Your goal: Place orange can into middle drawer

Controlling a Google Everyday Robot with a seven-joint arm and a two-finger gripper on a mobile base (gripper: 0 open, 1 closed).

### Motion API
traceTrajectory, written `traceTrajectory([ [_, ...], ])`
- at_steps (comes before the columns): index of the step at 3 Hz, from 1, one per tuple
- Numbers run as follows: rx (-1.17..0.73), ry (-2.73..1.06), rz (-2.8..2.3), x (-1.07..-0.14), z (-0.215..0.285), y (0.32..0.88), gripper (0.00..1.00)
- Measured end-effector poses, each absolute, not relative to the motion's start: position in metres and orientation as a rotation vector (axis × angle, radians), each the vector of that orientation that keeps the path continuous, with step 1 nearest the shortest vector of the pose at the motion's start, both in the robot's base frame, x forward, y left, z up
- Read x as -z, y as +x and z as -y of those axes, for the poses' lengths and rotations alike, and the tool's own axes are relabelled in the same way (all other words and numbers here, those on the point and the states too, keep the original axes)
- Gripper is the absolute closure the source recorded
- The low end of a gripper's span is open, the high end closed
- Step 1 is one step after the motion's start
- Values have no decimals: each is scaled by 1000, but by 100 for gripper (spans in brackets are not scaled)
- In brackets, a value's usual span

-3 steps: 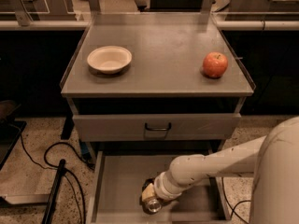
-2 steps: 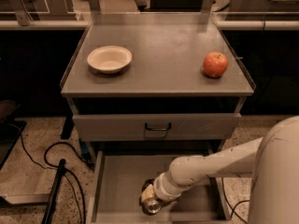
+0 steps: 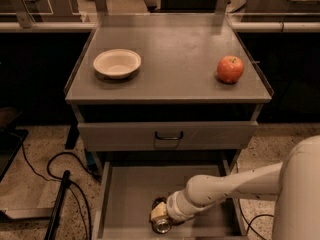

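The orange can (image 3: 160, 218) lies low in the open middle drawer (image 3: 127, 194), near its front edge, with its shiny silver end (image 3: 162, 227) facing the camera. My gripper (image 3: 159, 210) is at the end of the white arm (image 3: 220, 191) that reaches in from the right, and it is right at the can, touching or around it. The wrist hides most of the gripper. The can sits on or just above the drawer's flat grey floor.
Above the open drawer is a closed drawer front with a black handle (image 3: 168, 135). On the cabinet top (image 3: 170, 49) stand a white bowl (image 3: 117, 63) at the left and a red apple (image 3: 230, 69) at the right. Black cables (image 3: 50, 174) lie on the floor at the left.
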State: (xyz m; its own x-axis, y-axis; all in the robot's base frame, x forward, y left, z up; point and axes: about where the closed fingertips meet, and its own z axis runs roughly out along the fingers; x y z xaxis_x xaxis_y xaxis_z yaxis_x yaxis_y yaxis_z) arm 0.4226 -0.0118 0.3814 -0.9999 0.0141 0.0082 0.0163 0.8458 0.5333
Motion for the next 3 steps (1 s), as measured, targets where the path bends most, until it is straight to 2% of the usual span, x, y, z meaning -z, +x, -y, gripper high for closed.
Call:
traceTrajectory([
  [1,922,-20,3000,-372,6,429,100],
  [2,923,-20,3000,-372,6,429,81],
  [3,923,-20,3000,-372,6,429,50],
])
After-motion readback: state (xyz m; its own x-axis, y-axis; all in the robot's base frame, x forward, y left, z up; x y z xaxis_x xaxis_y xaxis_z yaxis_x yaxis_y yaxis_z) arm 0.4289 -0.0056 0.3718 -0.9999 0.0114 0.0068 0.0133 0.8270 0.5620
